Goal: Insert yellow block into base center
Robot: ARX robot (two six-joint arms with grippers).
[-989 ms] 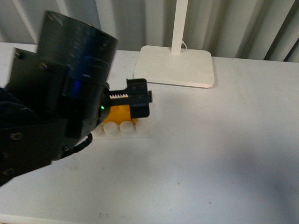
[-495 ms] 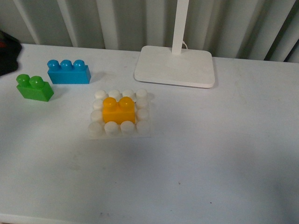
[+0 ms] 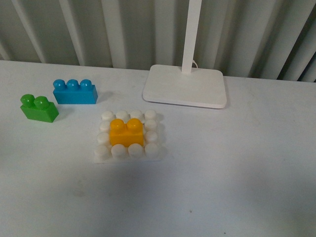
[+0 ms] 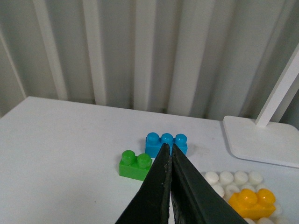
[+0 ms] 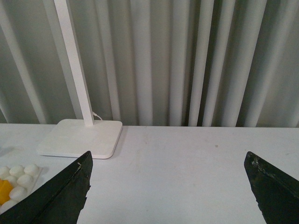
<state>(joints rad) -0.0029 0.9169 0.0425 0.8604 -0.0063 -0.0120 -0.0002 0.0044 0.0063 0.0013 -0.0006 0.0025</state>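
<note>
The yellow block [image 3: 127,132] stands upright on the middle studs of the white base [image 3: 150,152], with white studs ringing it on all sides. Neither arm shows in the front view. In the left wrist view my left gripper [image 4: 168,150] is shut with nothing in it, raised back from the table; the yellow block [image 4: 252,203] and base [image 4: 226,177] lie beyond its tips. My right gripper [image 5: 168,161] is open and empty over bare table, with a corner of the base [image 5: 18,179] and a sliver of the yellow block [image 5: 3,191] at the view's edge.
A green two-stud brick [image 3: 38,108] and a blue three-stud brick [image 3: 74,92] lie left of the base. A white lamp foot [image 3: 185,86] with its pole stands behind the base. A pleated grey curtain runs along the table's far edge.
A few seconds ago my left arm filled the front view with its gripper at the yellow block. It has since withdrawn out of that view, leaving the block on the base.
</note>
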